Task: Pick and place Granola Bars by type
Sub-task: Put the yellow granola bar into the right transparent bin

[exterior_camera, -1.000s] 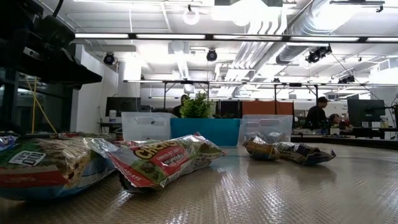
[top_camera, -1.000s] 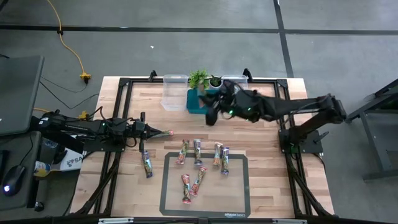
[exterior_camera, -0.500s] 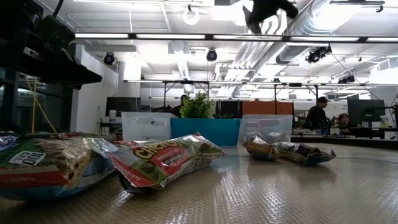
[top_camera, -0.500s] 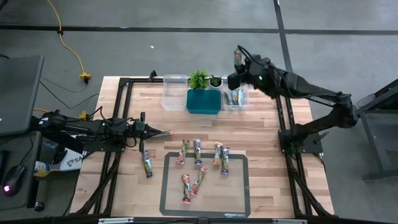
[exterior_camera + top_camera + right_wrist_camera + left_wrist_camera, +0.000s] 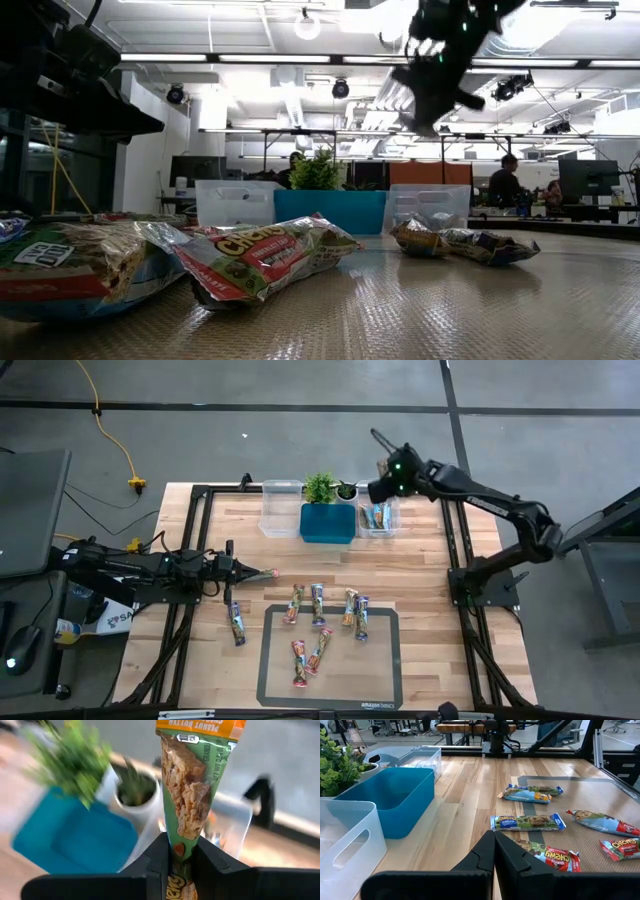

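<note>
Above clear plastic bin (image 5: pixel 378 518): right hand (image 5: pixel 181 851) clamped on glossy green-wrapped granola bar (image 5: pixel 192 795); left hand (image 5: pixel 494 851) pressed together.

Overhead looks straight down; low looks level — both share blue bin (image 5: pixel 328 523).

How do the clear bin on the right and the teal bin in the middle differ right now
The right clear bin is see-through and already holds granola bars; the teal bin is opaque and looks empty. The right gripper holds a green-wrapped bar above the clear bin, not the teal one. Both sit along the table's far edge.
</note>
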Controlling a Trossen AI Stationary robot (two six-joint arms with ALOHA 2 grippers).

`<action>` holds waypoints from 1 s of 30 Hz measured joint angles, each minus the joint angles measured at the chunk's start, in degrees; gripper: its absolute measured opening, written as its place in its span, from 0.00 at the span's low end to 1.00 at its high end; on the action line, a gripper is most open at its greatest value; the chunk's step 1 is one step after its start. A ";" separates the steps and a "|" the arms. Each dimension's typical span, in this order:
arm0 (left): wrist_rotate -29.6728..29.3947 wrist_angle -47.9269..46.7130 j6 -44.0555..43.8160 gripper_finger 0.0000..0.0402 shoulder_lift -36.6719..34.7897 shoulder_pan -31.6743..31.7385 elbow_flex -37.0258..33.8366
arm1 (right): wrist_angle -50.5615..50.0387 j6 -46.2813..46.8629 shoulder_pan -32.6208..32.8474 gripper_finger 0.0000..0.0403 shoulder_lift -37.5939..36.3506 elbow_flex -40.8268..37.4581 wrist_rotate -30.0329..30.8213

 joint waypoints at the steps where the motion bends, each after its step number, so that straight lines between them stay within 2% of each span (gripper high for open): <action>1: 0.00 0.00 0.00 0.00 0.00 0.00 0.01 | 0.78 0.54 -0.28 0.13 0.26 -1.71 -0.69; 8: 0.00 0.00 -0.02 0.00 0.00 0.00 -0.02 | 11.80 2.54 -2.04 0.13 0.64 -13.39 -5.34; 15: 0.00 -0.01 0.00 0.00 0.00 -0.02 0.01 | 19.38 4.10 -3.35 0.13 0.64 -20.83 -7.53; 25: 0.00 -0.01 -0.02 0.00 0.01 -0.01 0.01 | 23.51 4.65 -3.68 0.13 0.64 -22.97 -7.20; 30: 0.00 -0.01 0.01 0.00 0.00 -0.01 0.01 | 23.46 4.59 -3.68 0.19 0.64 -22.97 -7.20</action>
